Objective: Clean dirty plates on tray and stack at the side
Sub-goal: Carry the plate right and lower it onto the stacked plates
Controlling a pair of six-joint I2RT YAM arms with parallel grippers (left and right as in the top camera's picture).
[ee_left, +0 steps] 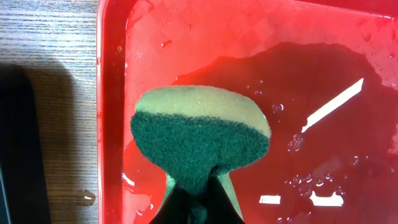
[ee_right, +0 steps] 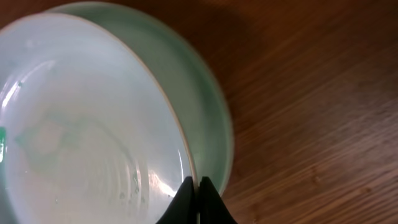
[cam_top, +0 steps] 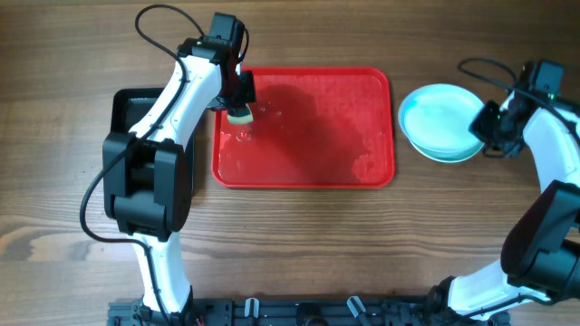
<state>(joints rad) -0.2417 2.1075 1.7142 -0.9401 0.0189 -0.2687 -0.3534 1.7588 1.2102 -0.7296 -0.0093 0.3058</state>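
Left jaws clamped on a sponge [ee_left: 199,134] above the left end of the wet red tray [cam_top: 317,136]. Right jaws pinch the rim of the upper plate [ee_right: 81,137]. The stack [cam_top: 439,122] rests on the counter [cam_top: 299,244] beside the tray's right edge.

black tray [cam_top: 127,105] mostly hidden, plates [ee_right: 93,124] cropped left

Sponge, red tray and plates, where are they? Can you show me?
sponge [ee_left: 199,134], left wrist view, on its dark green scrubby side.
red tray [cam_top: 317,136], overhead view, on its bare wet floor.
plates [cam_top: 439,122], overhead view, on the inside of the top plate.
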